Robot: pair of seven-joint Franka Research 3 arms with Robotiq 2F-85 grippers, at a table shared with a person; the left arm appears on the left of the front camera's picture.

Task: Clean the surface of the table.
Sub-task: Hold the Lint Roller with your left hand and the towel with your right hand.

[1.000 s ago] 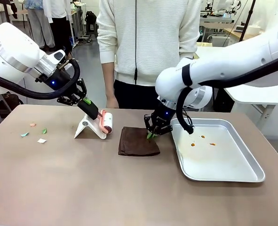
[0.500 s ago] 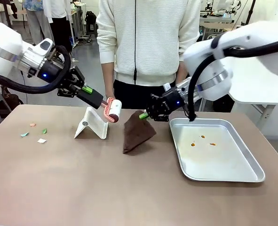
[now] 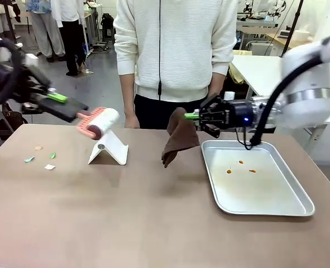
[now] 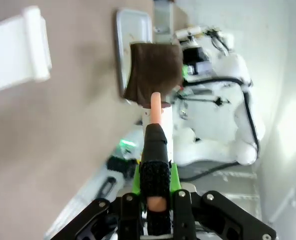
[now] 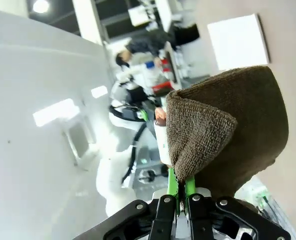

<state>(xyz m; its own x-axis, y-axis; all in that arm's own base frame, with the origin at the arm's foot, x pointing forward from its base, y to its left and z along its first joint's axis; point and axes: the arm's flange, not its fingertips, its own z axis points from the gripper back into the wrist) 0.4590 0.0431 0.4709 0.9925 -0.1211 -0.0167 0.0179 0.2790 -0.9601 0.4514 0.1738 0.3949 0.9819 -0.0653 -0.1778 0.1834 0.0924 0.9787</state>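
The left claw (image 3: 57,98) is clenched on the handle of a lint roller (image 3: 99,122), whose head sticks out beyond it. The right claw (image 3: 192,116) grips a brown cloth (image 3: 180,138) that hangs from it. The counter (image 3: 125,212) lies below the 2 claws.

A smooth, matt tan-brown table (image 3: 125,223) carries a shiny silver metal tray (image 3: 265,192) by its right edge and a matt white stand (image 3: 110,152), plastic by the look of it, toward the far edge. A dark brown cloth (image 3: 180,139) shows a rough, looped weave in the right wrist view, while the lint roller (image 3: 100,121) pairs a white, paper-like roll with a smooth pink shaft and a textured black grip. Small pastel scraps (image 3: 50,166), seemingly paper, lie near the left edge.
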